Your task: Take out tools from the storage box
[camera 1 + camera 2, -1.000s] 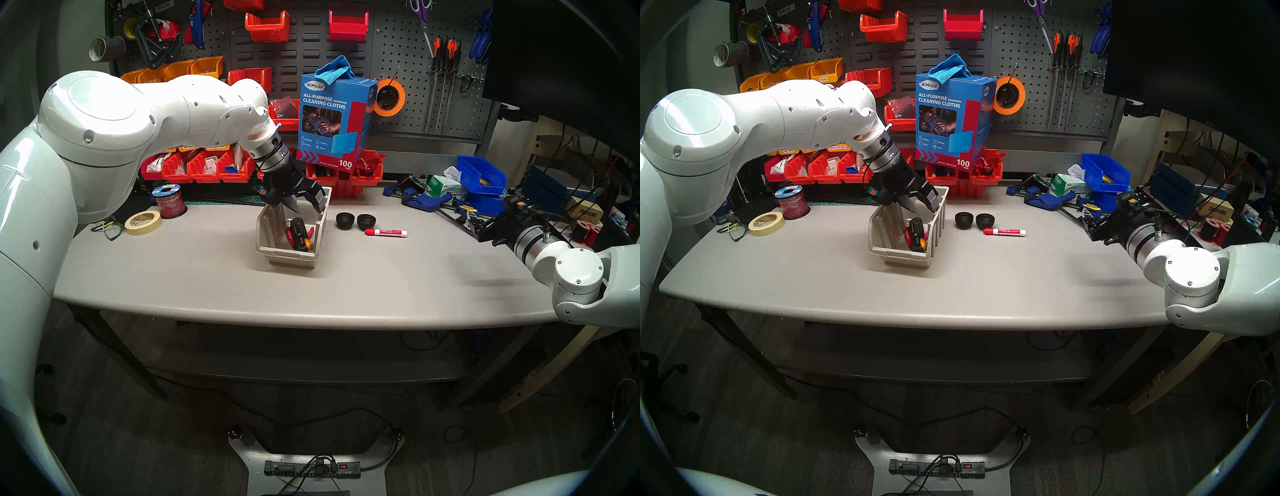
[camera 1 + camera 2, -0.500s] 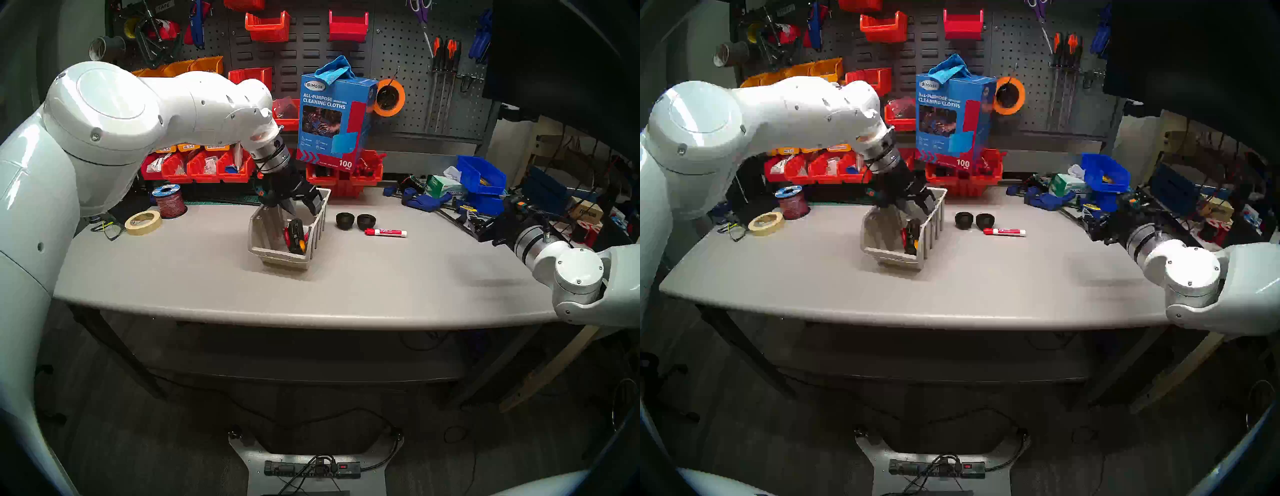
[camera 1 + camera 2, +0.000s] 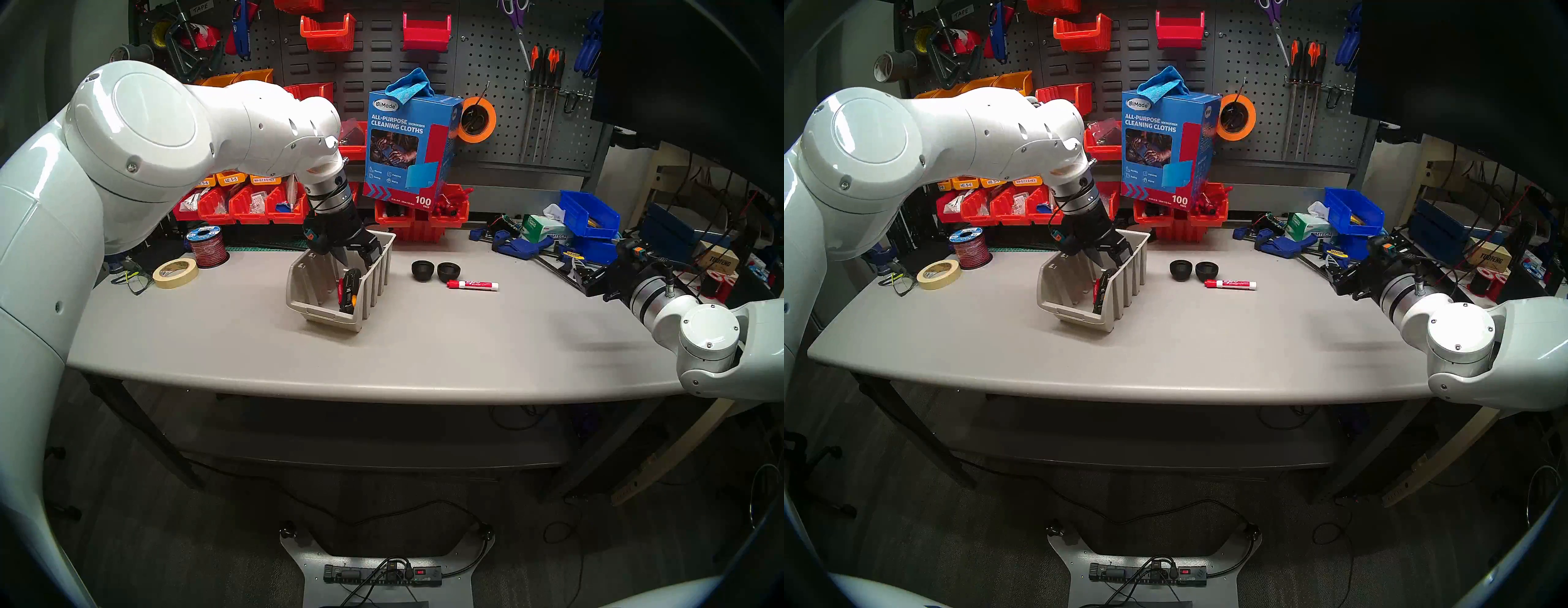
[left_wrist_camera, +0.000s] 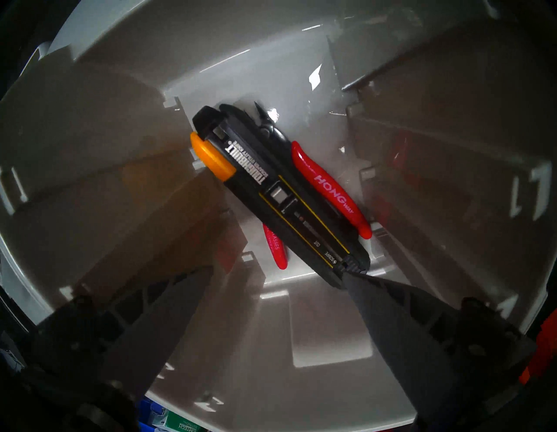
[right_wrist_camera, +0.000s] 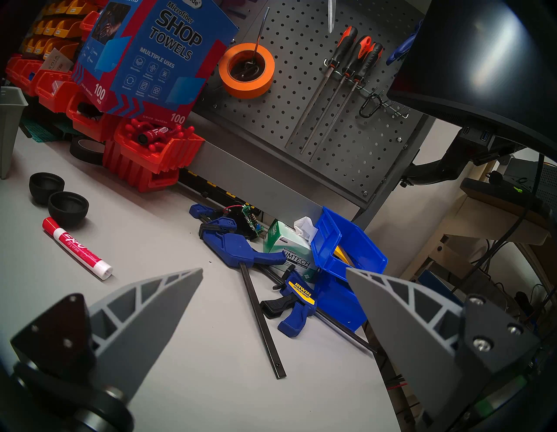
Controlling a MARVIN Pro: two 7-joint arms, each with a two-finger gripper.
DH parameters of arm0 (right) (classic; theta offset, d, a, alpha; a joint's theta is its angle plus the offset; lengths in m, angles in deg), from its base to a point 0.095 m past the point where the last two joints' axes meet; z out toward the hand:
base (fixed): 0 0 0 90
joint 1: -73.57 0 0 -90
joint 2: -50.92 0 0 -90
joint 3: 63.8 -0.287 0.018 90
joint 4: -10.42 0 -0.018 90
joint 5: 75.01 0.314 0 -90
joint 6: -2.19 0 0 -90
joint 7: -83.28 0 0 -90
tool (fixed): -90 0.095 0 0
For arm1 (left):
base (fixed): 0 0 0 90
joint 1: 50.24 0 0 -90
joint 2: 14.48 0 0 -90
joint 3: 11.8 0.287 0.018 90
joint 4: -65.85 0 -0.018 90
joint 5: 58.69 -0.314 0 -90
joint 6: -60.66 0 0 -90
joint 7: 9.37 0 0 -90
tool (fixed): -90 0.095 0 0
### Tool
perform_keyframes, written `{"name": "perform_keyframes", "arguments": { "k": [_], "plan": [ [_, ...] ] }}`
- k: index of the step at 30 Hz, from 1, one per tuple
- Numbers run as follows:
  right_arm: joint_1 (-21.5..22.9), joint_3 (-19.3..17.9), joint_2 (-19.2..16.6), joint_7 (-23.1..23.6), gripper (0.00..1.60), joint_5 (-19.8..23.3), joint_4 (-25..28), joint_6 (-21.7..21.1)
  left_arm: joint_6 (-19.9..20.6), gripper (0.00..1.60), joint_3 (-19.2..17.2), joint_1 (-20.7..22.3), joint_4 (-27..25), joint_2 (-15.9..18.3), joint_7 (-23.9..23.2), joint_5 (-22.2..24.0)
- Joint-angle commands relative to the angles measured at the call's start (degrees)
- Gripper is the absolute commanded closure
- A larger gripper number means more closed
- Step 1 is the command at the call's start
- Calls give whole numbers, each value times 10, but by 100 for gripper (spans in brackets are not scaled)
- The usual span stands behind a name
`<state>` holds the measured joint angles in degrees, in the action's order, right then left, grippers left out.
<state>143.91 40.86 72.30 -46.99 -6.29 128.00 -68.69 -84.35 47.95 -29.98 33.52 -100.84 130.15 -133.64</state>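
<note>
The left gripper (image 3: 355,254) is seen with its fingers (image 4: 168,304) spread apart inside the rear of the beige storage box (image 3: 316,312), nothing being held between them; one fingertip is seen at the end of the long black tool with yellow marks (image 4: 283,196), though whether it touches or presses on it cannot be told. Beneath that tool the red-handled cutters (image 4: 331,190) are laid on the box floor. The box is stood on the grey table (image 3: 382,361), turned at an angle. To its right, well apart, two black round cups (image 3: 436,271) are set side by side, with the red-capped marker (image 3: 472,285) just in front of them. The right gripper (image 5: 274,273) is held released over the table's right end, near the blue bar clamps (image 5: 241,250).
</note>
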Motion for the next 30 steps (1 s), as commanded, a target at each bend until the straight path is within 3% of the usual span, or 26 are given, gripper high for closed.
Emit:
{"name": "perform_keyframes", "arguments": {
  "k": [1, 18, 30],
  "plan": [
    [6, -4, 1, -2, 0, 1, -1, 2, 0, 0, 42, -39, -20, -12, -1, -10],
    [6, -3, 4, -2, 0, 2, 0, 3, 0, 0, 102, -56, -43, -36, 9, -8],
    [6, -2, 5, -2, 0, 3, 0, 5, 0, 0, 133, -35, -56, -48, 25, -2]
  ]
}}
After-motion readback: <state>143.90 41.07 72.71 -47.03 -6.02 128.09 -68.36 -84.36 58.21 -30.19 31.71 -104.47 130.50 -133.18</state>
